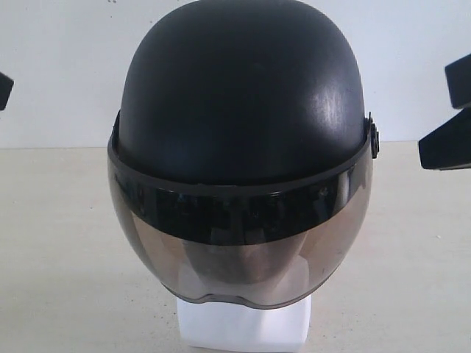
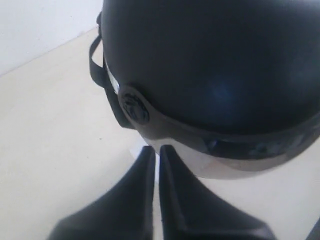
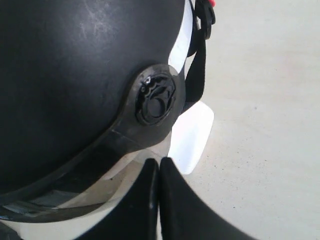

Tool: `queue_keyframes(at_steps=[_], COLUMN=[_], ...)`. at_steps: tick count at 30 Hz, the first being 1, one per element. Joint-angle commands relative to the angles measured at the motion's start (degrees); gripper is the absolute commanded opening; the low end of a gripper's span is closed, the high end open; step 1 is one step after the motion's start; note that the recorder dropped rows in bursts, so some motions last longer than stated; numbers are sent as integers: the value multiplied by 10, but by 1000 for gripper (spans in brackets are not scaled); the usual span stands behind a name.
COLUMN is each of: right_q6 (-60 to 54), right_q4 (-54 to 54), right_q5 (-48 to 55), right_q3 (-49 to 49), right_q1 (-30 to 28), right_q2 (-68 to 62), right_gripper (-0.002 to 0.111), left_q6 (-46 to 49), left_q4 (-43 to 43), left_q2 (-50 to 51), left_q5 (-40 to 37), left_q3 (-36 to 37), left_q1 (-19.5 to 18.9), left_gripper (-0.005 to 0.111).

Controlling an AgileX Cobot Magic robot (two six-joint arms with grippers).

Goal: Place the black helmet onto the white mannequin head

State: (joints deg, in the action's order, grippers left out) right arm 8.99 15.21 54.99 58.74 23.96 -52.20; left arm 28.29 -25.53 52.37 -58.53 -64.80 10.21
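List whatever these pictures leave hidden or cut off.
- Head: in the exterior view the face is hidden behind the visor of the helmet.
- Left gripper and right gripper: in the exterior view both are cut off by the side edges.
- Buckle: in the right wrist view it is cut off by the picture's edge.
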Motion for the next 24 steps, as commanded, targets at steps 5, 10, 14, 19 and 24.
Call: queue_keyframes(at_steps=[5,10,14,19,24], right_q6=[-5,-5,-5,-5,-5], right_q4=[-4,-4,-4,-4,-4], right_q5=[1,1,1,1,1], right_q3=[-3,-3,-3,-3,-3], right_q1=[1,1,1,1,1], right_q2=[3,3,3,3,3], right_gripper=[0,0,0,0,0], left_q6=[-18,-18,-18,-17,-38], left_q4=[-14,-16,-16,-12,170], left_q2=[-59,-63,-63,-63,-132], left_q5=[-14,-13,-12,-12,-32], left_q3=[37,37,37,37,37], left_q1=[3,3,3,3,2], left_gripper=[4,4,4,4,4])
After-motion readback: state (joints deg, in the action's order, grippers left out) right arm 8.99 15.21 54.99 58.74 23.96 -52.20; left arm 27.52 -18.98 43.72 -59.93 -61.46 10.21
